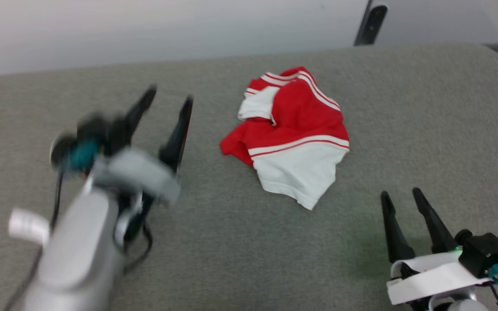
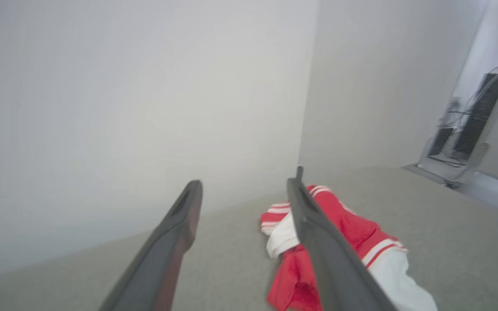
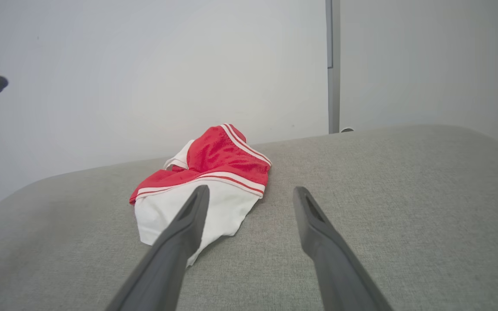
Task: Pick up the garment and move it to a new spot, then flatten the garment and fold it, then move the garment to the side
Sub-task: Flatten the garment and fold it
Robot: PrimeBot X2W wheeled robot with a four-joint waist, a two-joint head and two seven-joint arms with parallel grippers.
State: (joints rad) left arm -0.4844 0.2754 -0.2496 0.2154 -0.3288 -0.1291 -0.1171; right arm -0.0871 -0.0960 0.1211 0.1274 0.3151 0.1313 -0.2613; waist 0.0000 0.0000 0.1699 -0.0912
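Garment (image 1: 294, 134) lies bunched at upper centre of the head view, on grey padding (image 1: 231, 242). Left gripper (image 1: 170, 94) and right gripper (image 1: 401, 193) both gape, empty. Best to pinch a raised red fold deeply, not the thin white edge.

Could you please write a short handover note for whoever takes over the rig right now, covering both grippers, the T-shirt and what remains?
Grippers: left gripper open, empty, raised to the left of the shirt; right gripper open, empty, on its near right side, not touching it.
Garment: soft red T-shirt with white short sleeves lies crumpled in a heap on the grey fabric surface.
Done: nothing visible; shirt not held, flat or folded.
Left: pick it up, move it, flatten, fold, move it aside.
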